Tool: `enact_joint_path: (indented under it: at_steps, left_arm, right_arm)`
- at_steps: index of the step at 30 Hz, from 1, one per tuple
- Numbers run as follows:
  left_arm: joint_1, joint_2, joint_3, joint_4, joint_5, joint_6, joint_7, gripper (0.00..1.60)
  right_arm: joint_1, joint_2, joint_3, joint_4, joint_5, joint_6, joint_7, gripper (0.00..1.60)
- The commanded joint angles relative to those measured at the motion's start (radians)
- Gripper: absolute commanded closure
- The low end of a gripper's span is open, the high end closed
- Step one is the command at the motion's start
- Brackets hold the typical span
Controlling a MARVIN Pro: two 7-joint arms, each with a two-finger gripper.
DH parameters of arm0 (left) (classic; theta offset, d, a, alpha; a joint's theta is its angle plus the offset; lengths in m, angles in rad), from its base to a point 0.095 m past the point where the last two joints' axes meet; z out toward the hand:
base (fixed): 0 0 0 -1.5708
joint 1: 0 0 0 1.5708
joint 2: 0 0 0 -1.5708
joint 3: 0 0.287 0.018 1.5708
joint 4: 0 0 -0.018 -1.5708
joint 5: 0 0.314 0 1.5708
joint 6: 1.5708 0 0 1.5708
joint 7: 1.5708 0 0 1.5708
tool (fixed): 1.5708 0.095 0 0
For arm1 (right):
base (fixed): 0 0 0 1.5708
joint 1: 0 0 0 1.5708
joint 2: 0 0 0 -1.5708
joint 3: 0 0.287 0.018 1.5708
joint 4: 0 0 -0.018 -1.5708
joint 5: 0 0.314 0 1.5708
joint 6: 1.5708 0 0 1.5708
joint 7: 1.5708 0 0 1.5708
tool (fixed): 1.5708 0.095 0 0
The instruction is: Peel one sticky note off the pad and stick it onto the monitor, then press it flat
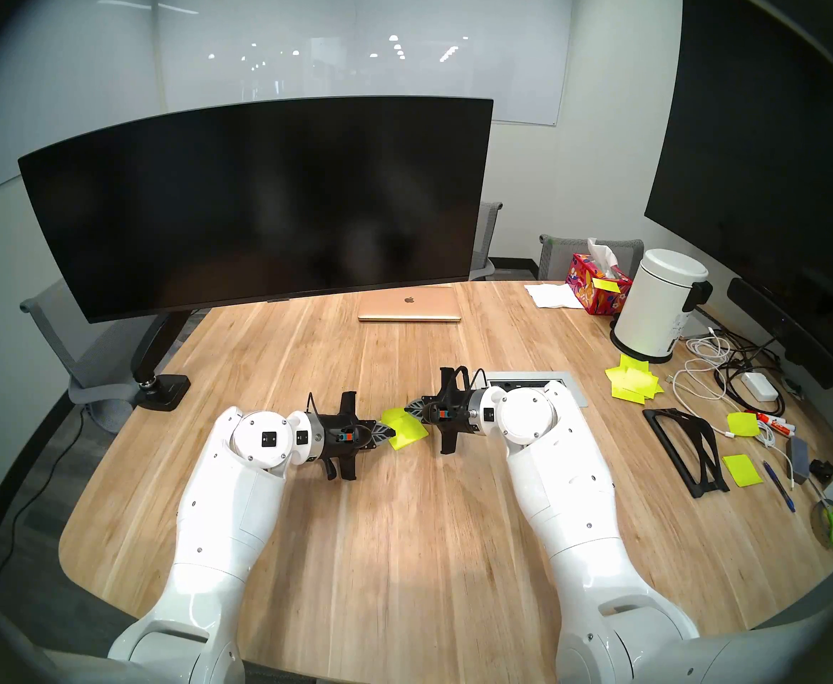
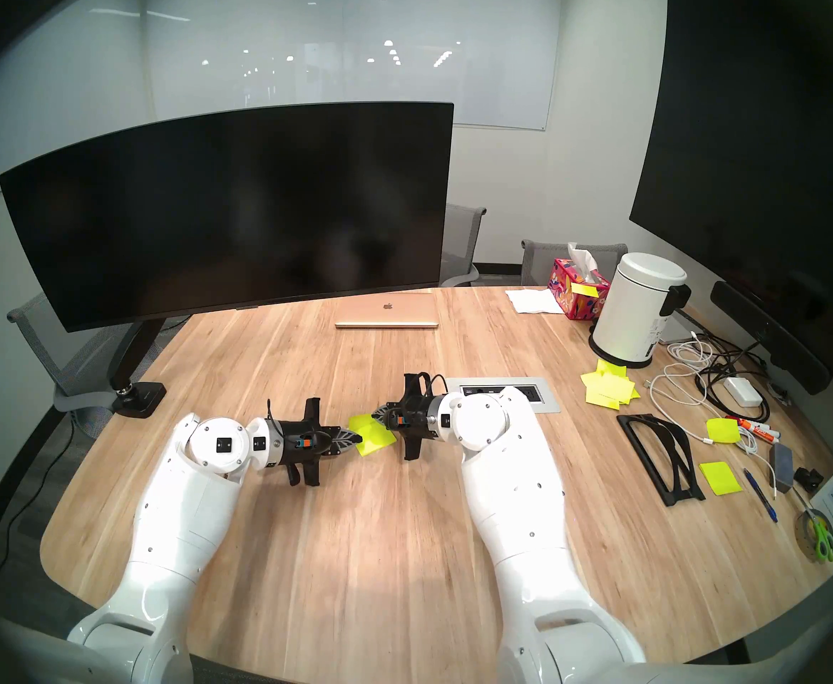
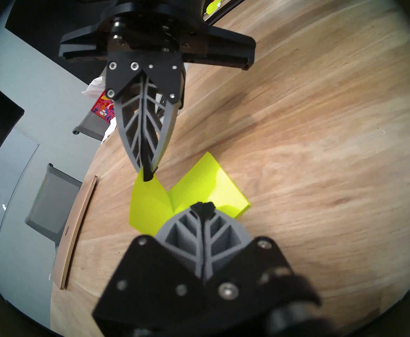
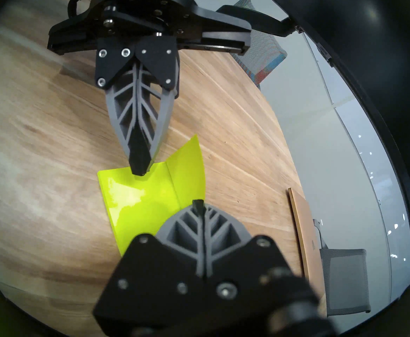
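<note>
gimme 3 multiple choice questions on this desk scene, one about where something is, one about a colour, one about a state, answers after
1. Where is the closed laptop?
a) far half of the table
b) near edge of the table
c) on the floor

2. What colour is the round bin?
a) black
b) white
c) red

3. What state is the sticky note in?
a) flat on the pad
b) stuck on a screen
c) partly lifted off the pad

Answers: a, it lies well beyond both arms. b, its body and lid are white. c, the right wrist view shows it curling up, joined to the pad along one edge, with the right gripper pinching it.
</note>
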Motion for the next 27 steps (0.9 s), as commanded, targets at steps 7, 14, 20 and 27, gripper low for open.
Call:
enact_joint_path:
  at_steps: [7,14,20,27]
  left_arm:
    - [-0.026,-0.005,0.035,-0.003,0.055,0.002,0.019,1.6]
    - [-0.018,0.01,0.054,-0.001,0.101,0.001,0.018,1.6]
    - [-0.009,0.024,0.06,0.011,0.115,-0.012,0.021,1.6]
    - [-0.004,0.025,0.065,0.019,0.116,-0.017,0.025,1.6]
  right_arm:
    - [0.0,-0.012,0.007,-0.026,0.012,0.003,-0.005,1.6]
    - [0.002,-0.014,0.012,-0.026,0.013,0.004,-0.006,1.6]
    - [0.016,-0.025,0.037,-0.024,0.03,0.006,-0.03,1.6]
    - [0.041,-0.043,0.055,-0.04,0.038,0.006,-0.06,1.6]
